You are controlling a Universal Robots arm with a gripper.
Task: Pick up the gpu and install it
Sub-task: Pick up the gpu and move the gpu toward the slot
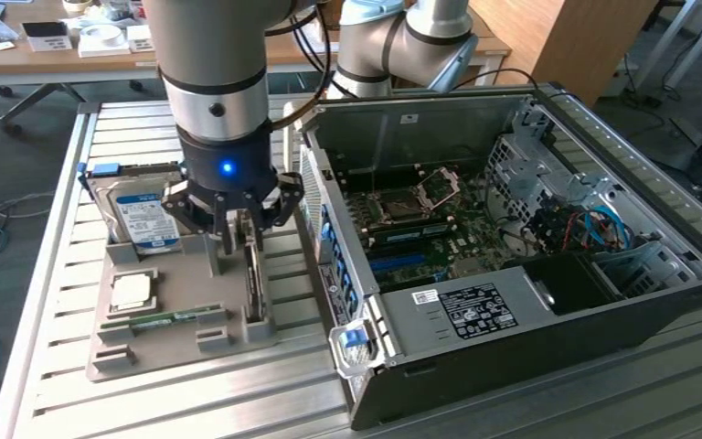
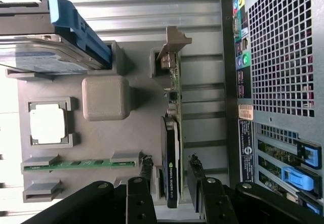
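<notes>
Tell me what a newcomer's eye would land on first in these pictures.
The open computer case on the exterior view's right stands out, with its motherboard bare inside. Beside it, the arm's tool hangs low over a grey holder tray, jaws open to either side of the gpu, which stands on edge. A hard drive with a blue-white label stands at the tray's end farthest from the exterior camera.

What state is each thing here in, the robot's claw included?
Green-and-black gpu card, silver bracket: on edge in the grey holder, not lifted.
Black robot gripper: open, straddling that card.
Silver hard drive, blue-white label: upright in its slot.
Square silver processor chip: flat in its recess.
Narrow green memory stick: on edge in its slot.
Black computer case: on its side, panel off.
</notes>
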